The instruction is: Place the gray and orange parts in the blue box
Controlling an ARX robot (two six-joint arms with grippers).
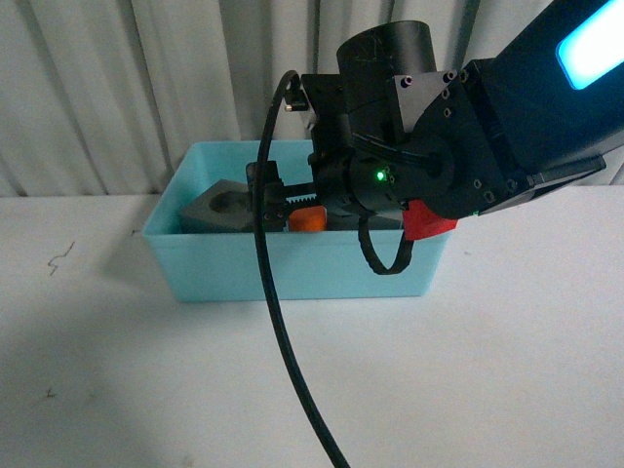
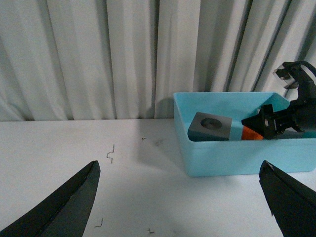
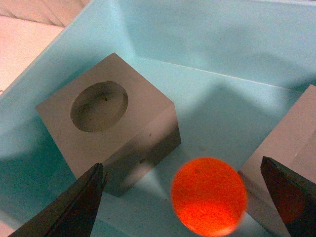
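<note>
White table, grey curtain behind. Blue box, frame centre: gray cube with round recess, orange cylinder, second gray cube inside. Right gripper spread wide above cylinder; left gripper spread, empty

Blue box near the table's far edge, curtain just behind. Table in front of the box and toward the left edge bare and open. Right arm's black cable crosses the front table surface.

Inside the box: gray cube with round recess at the left end, orange cylinder beside it, second gray cube on the other side. Narrow gaps of floor between them; wider bare floor toward the far wall.

Right gripper hangs over the box's middle, fingers spread, blocking entry from above there. Left gripper spread over open table.
</note>
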